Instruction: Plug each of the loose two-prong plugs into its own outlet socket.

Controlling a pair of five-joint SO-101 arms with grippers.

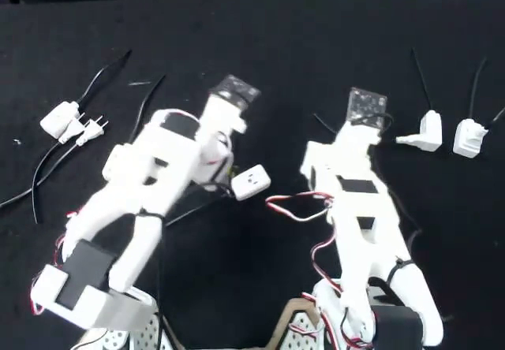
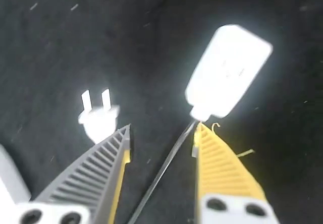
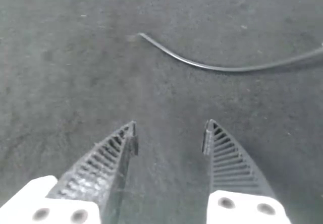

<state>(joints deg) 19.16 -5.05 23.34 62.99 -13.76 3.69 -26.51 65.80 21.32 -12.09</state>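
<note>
plug (image 2: 98,117) lies apart from the outlet socket (image 2: 229,72); left hand (image 2: 161,129) and right hand (image 3: 170,124) both released.

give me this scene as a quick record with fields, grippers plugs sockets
table: covered in black cloth
left gripper: open, a black cord passing between the jaws
right gripper: open, over bare cloth, black cable ahead
socket: white, flat on the cloth just past the left gripper's tips
loose plug: white, two prongs, beside the socket, apart from it
</note>
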